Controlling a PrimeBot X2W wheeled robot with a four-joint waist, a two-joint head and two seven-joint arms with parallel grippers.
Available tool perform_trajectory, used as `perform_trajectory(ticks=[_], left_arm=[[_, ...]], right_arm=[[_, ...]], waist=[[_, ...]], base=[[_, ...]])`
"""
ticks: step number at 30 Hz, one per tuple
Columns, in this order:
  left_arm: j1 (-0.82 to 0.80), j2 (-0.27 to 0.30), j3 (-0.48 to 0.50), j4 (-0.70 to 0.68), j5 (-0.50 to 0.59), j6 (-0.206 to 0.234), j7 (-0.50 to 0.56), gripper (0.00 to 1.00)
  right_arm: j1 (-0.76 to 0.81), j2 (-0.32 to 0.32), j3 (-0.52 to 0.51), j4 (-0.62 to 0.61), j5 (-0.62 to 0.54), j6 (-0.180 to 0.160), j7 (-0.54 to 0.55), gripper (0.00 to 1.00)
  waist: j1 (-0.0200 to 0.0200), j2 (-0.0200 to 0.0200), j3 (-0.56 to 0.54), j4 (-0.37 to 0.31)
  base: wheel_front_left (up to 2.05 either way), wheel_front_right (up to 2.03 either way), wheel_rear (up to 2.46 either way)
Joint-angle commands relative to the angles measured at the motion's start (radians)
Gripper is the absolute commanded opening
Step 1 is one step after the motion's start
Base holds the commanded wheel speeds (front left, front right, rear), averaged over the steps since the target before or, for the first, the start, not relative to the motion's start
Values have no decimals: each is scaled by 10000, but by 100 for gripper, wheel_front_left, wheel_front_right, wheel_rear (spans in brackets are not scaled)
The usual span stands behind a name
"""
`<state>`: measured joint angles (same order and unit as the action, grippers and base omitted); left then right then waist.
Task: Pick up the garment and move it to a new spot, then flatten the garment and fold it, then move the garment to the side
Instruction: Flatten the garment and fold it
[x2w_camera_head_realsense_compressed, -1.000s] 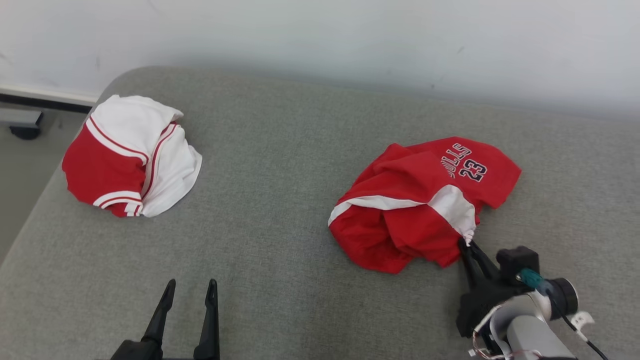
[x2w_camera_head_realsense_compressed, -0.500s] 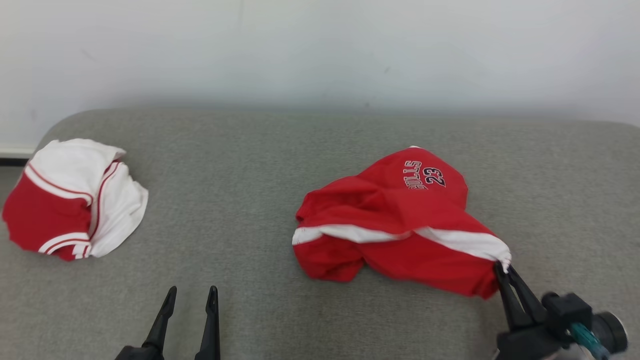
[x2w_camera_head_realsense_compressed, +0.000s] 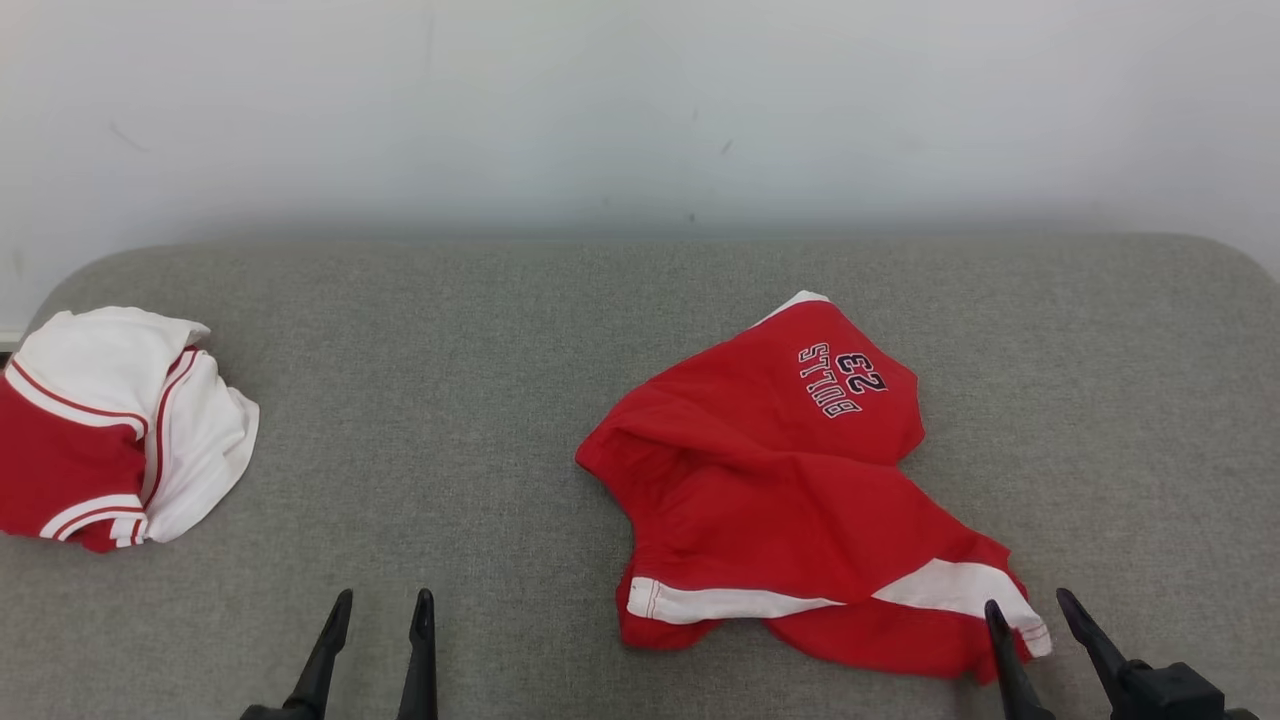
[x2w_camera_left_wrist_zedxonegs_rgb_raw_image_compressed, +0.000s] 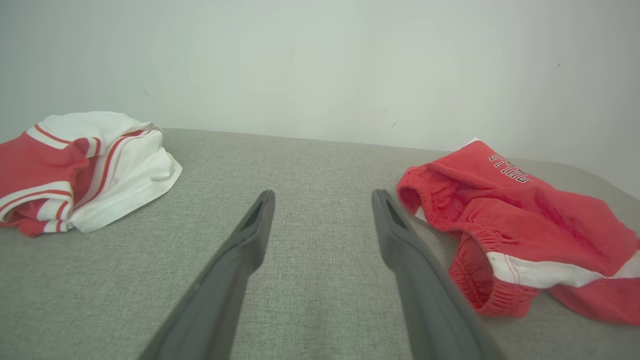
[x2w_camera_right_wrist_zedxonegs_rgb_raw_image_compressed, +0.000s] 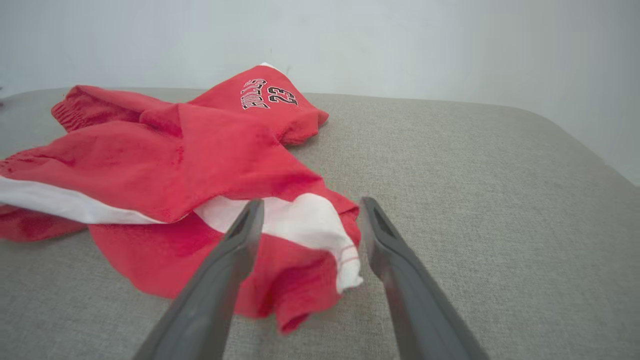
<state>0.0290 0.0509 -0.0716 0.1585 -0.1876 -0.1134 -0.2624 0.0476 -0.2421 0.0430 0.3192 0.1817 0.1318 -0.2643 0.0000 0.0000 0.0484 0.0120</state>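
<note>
The right gripper (x2w_camera_head_realsense_compressed: 1027, 602) had just let go of the shorts (x2w_camera_head_realsense_compressed: 790, 480), their white-banded corner lying loose between its wide jaws, so the move looked done and flattening due; the left gripper (x2w_camera_head_realsense_compressed: 383, 597) gaped empty, shorts to its right.

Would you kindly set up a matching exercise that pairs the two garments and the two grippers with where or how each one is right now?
Column one:
1. red shorts
2. red-and-white garment
3. left gripper
4. right gripper

Column two:
A. bunched up at the left end of the grey cushion
B. open, above bare cushion fabric
C. open, fingers either side of a corner of the shorts
D. lying right of centre, number 23 showing

Pairs: 1-D, 2-A, 3-B, 4-C
</note>
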Motion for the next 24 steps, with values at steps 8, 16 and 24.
perform_trajectory(ticks=[8, 16, 24], left_arm=[[317, -12, 140, 27, -97, -29, -25, 100], [111, -11, -302, 107, -308, -117, -25, 100], [-440, 50, -1670, 773, -191, -166, -25, 100]], right_arm=[[401, 445, -575, -1208, 99, -22, -14, 100], [529, 1193, -845, -1460, 107, -22, -14, 100], [452, 1580, -732, -1267, 64, -22, -14, 100]], waist=[[0, 0, -443, -225], [0, 0, -537, -489], [0, 0, -424, -805]], base=[[0, 0, 0], [0, 0, 0], [0, 0, 0]])
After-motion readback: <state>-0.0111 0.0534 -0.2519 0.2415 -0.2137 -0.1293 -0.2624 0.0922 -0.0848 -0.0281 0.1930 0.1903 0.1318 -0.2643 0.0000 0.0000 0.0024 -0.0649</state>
